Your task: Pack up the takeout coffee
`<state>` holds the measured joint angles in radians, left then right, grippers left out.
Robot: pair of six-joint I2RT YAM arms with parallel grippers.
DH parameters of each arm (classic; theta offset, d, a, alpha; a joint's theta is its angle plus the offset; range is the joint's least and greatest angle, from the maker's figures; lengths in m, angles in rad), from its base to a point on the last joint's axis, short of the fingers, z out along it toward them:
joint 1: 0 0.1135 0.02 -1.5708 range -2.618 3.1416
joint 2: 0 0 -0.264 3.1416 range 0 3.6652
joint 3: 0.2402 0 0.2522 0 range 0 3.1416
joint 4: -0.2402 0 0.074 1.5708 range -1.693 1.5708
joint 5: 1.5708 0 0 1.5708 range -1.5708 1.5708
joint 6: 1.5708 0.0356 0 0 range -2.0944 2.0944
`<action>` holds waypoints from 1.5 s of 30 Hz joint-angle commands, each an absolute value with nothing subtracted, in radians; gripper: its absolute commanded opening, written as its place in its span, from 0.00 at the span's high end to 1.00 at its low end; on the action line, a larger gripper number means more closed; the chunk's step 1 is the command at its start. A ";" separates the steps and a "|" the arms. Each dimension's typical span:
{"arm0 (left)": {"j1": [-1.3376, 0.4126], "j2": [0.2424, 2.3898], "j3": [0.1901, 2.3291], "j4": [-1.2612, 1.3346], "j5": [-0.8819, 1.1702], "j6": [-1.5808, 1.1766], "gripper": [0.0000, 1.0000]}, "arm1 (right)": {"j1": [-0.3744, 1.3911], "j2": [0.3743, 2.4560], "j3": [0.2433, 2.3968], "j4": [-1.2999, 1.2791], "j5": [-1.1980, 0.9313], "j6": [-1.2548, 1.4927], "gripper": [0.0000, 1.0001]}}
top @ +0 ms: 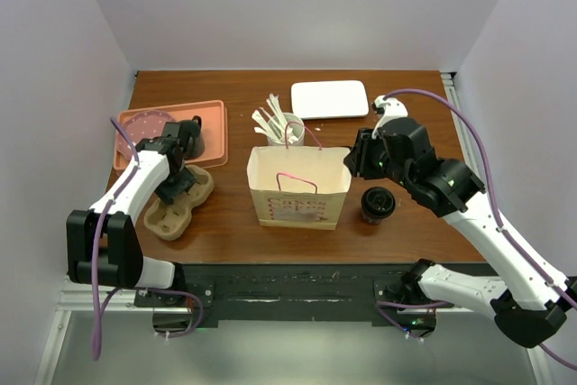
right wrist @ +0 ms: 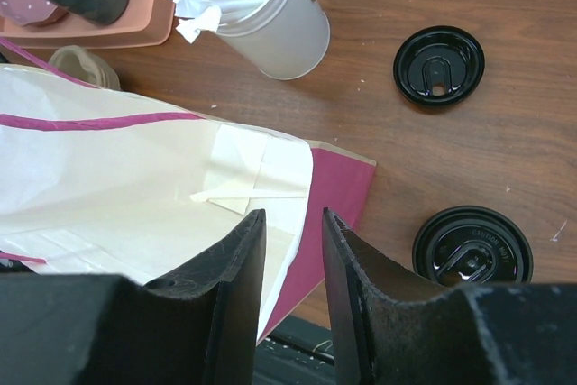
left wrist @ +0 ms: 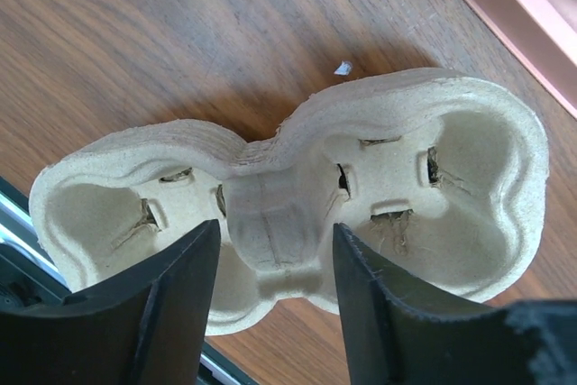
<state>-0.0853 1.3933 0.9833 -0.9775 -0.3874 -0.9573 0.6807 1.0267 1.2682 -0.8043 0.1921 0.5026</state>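
Observation:
The takeout coffee (top: 378,204), a short dark cup with a black lid, stands on the table just right of the paper bag (top: 297,188). In the right wrist view it (right wrist: 472,245) is at lower right. My right gripper (top: 356,161) hovers over the bag's right rim (right wrist: 270,164), left of and apart from the cup. Its jaws (right wrist: 293,218) are a narrow gap apart and hold nothing. My left gripper (top: 176,182) is open, and its fingers (left wrist: 275,232) straddle the middle bridge of the cardboard cup carrier (left wrist: 433,187).
A white cup of stirrers (top: 281,128) stands behind the bag. A white tray (top: 329,99) is at the back. A pink tray (top: 212,123) at the left holds a dark mug (top: 192,137). A second black lid (right wrist: 439,64) lies beyond the coffee.

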 commanded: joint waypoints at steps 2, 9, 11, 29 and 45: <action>-0.081 1.396 0.968 -0.939 -0.388 -0.959 0.48 | 0.684 1.009 1.287 -0.805 0.212 0.518 0.64; -0.081 1.393 0.973 -0.943 -0.393 -0.965 0.54 | 0.684 1.006 1.284 -0.805 0.210 0.518 0.64; -0.081 1.394 0.969 -0.942 -0.390 -0.966 0.55 | 0.684 1.005 1.281 -0.807 0.210 0.517 0.64; -0.081 1.355 1.066 -1.065 -0.396 -1.068 0.74 | 0.684 0.992 1.272 -0.811 0.204 0.509 0.64; -0.083 1.358 1.025 -1.011 -0.348 -1.042 0.47 | 0.684 0.985 1.264 -0.808 0.193 0.500 0.63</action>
